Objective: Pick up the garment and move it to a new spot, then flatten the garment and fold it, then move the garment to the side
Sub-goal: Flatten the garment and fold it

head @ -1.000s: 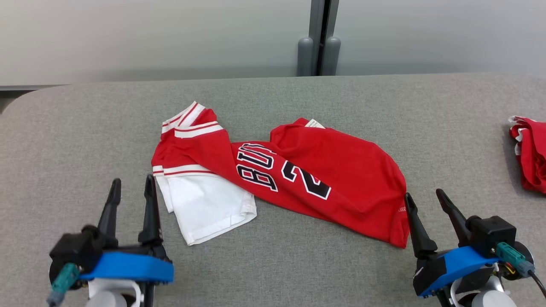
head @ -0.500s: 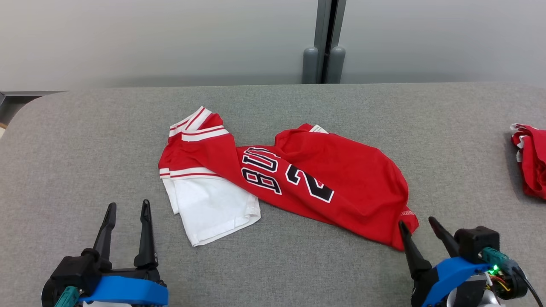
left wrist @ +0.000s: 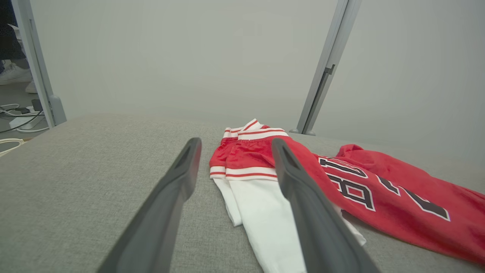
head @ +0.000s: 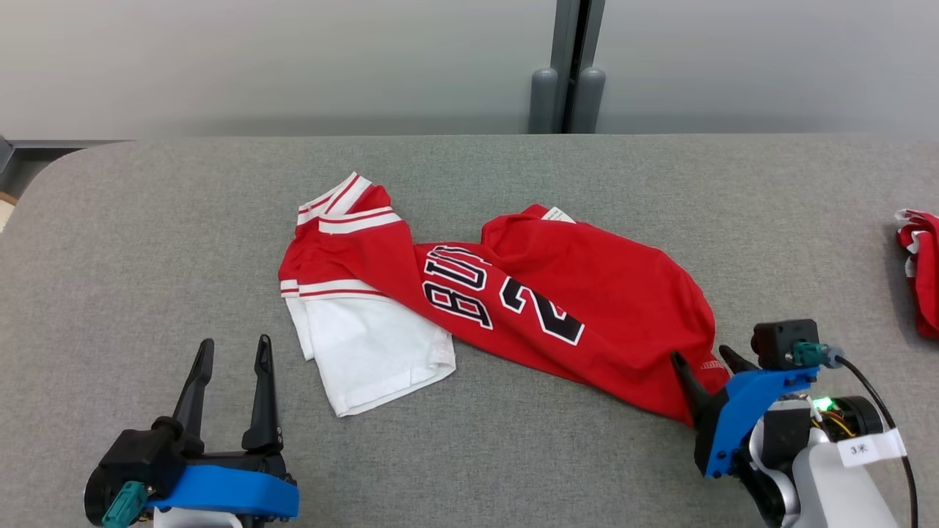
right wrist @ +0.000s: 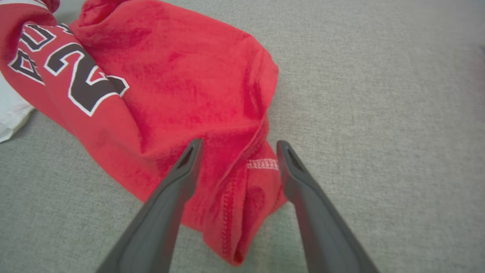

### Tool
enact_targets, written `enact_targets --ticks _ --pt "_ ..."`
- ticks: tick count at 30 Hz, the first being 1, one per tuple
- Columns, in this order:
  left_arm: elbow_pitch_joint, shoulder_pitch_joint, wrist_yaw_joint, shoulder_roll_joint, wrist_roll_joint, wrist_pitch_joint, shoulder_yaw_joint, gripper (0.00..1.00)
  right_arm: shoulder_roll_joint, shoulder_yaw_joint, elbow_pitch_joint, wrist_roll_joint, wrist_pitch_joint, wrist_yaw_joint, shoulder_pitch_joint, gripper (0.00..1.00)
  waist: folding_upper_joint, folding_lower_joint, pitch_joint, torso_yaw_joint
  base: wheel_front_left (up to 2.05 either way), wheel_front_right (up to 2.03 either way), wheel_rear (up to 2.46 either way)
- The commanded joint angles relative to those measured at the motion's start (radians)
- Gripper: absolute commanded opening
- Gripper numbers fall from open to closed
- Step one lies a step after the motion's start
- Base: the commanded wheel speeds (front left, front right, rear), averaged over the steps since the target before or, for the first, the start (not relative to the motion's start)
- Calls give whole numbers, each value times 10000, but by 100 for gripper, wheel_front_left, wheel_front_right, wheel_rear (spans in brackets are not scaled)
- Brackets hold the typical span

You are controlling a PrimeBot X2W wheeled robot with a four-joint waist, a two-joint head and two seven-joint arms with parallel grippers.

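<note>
my right pincer (right wrist: 239, 146) is spread wide and holds nothing. its two fingers straddle the hemmed corner of the garment (head: 587, 293) without closing on it; whether the tips touch the cloth i cannot tell. my left pincer (head: 235, 342) is also spread and empty, over bare worktop (head: 147, 220) near the white part at the garment's 8 o'clock, apart from it. the garment, a red jersey with black lettering and white trim, lies crumpled and twisted near the middle of the worktop, and the corner i straddle sits at its 4 o'clock. off at 3 o'clock, well apart, lies a red bundle (head: 921, 271). by my reckoning nothing of the task is done: the garment is not lifted, moved, flattened or folded. i judge i am at the very first step, lining up a grip on that corner. the carry, the smoothing, the fold and the shift to the side are all left.
</note>
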Motion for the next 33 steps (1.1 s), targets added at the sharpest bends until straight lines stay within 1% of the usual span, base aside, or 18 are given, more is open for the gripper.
enact_targets --ticks 1,2,3,4,5,8,11,12,14,17,19,25,29,31,33 --pt "-2 -139 -36 6 39 -42 5 100 -9 -78 189 -76 61 5 -258 100 0 1 25 40 0 0 0" --pt "-3 -145 -43 0 43 -42 3 100 -11 -142 357 -138 100 4 -370 95 0 1 39 66 0 0 0" --pt "-1 -157 -51 -3 45 -42 -3 100 -11 -231 500 -166 179 4 -457 62 0 1 56 98 0 0 0" --pt "5 -173 -60 -11 43 -42 -2 100 -6 -291 602 -177 158 5 -543 44 0 1 66 127 0 0 0" --pt "8 -176 -67 -16 41 -42 -4 100 -6 -360 689 -192 132 5 -612 1 0 1 72 151 0 0 0" --pt "0 -180 -84 -37 25 -42 23 100 -8 -505 875 -27 118 5 -657 0 0 1 98 199 0 0 0" --pt "-9 -196 -96 -51 34 -43 40 100 -6 -450 704 392 -153 5 -678 0 0 1 110 230 0 0 0" --pt "-20 -190 -100 -54 40 -43 46 100 -6 -362 572 607 -222 5 -683 0 0 1 105 236 0 0 0" --pt "-38 -163 -104 -54 56 -43 62 100 -3 -74 186 1447 -259 5 -661 0 0 1 89 238 0 0 0" --pt "-56 -120 -102 -36 68 -43 88 100 -3 525 -786 3057 -88 5 -521 0 0 1 43 230 0 0 0" --pt "-75 -109 -105 -10 64 -43 118 100 -11 870 -1607 3856 112 5 -359 0 0 1 5 218 0 0 0" --pt "-97 -44 -113 8 63 -43 121 100 -6 1295 -4072 5002 771 5 138 0 0 1 -111 241 0 0 0" --pt "-141 -12 -114 18 48 -43 58 100 -6 1447 -5632 6036 1120 5 501 0 0 1 -135 283 0 0 0" --pt "-156 6 -115 47 18 -43 29 100 -9 1512 -6148 6679 1208 5 701 0 0 1 -135 298 0 0 0" --pt "-173 24 -115 68 0 -43 3 100 -8 1582 -6334 7578 1295 5 1000 0 0 1 -135 319 0 0 0"
